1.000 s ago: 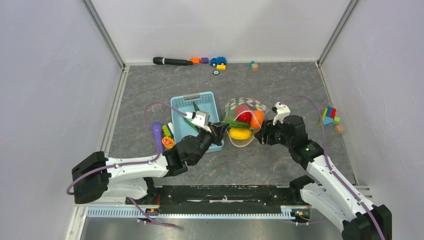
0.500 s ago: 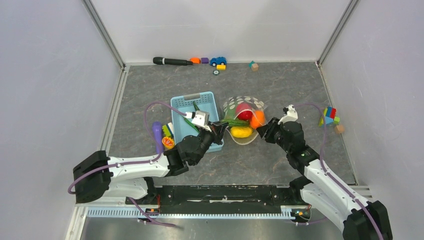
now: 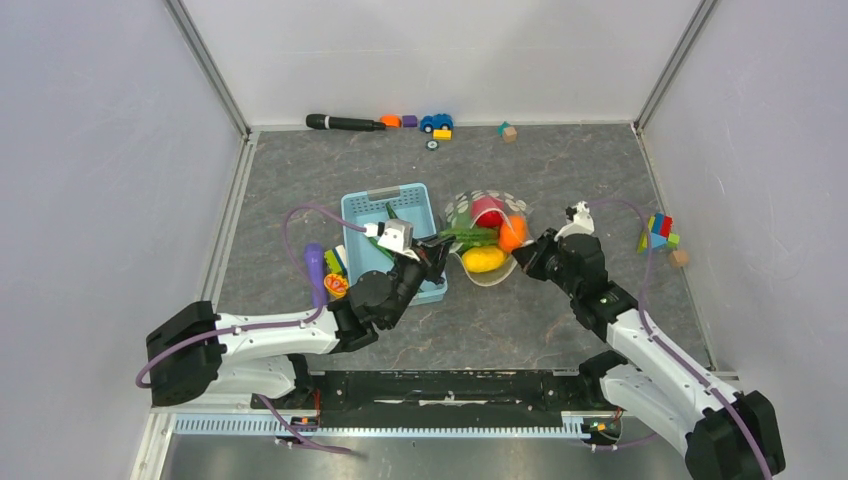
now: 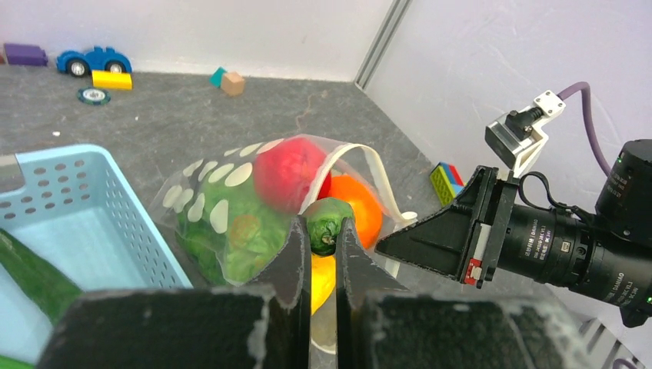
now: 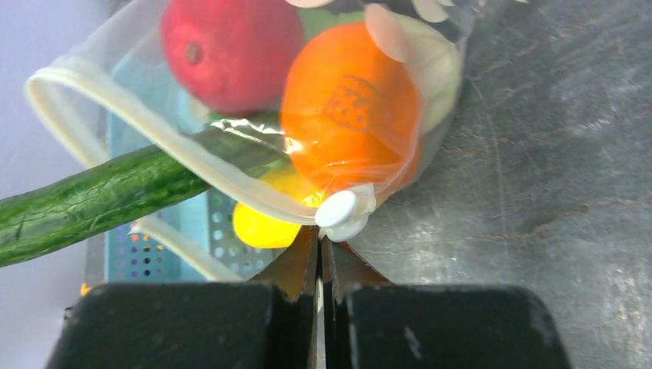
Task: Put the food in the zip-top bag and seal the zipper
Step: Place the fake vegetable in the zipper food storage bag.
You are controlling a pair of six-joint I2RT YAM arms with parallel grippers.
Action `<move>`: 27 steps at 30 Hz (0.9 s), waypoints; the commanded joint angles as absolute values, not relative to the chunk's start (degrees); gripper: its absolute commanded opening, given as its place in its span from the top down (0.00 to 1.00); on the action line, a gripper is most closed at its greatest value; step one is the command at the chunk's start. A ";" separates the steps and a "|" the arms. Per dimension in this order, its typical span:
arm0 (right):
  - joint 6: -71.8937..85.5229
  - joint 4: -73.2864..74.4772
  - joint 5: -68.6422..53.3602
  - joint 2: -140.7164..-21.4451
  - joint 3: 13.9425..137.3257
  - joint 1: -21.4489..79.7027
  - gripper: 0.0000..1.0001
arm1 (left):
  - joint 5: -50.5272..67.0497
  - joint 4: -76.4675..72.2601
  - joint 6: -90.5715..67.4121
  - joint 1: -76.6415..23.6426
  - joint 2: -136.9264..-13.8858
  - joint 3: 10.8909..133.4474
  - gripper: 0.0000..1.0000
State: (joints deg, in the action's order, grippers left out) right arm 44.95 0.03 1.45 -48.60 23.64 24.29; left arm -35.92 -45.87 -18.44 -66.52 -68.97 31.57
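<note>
Zipper (image 5: 192,160) end at right gripper (image 5: 319,234) tips: wrist cam only, not top.

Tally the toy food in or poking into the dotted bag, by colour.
Red round piece: 1
Orange round piece: 1
Yellow round piece: 1
Green, lettuce and cucumber: 2
Total: 5

Left arm (image 3: 270,335): low, elbow bent, forearm reaching forward and rightward.
Left gripper (image 4: 324,231): jaws drawn nearly together, a slim gap between them.
Right arm (image 3: 645,340): low, extended forward and leftward.
Right gripper (image 5: 320,240): jaws pressed fully together, tips facing the opposite arm.
</note>
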 commanded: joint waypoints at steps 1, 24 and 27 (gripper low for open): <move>45.51 2.54 -4.99 -48.80 30.29 24.65 1.00 | -36.55 -57.30 -10.83 -66.53 -67.92 32.70 0.98; 44.51 8.32 -24.83 -54.27 44.09 23.83 1.00 | -26.55 -57.07 -6.40 -63.17 -80.83 42.41 0.98; 45.00 8.44 -26.17 -54.23 45.05 23.06 1.00 | -25.04 -53.18 -8.30 -61.91 -81.80 43.72 0.98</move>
State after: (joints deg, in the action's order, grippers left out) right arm 44.95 10.44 -21.71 -54.48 40.95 23.86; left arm -28.10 -56.36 -3.86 -63.66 -80.49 40.88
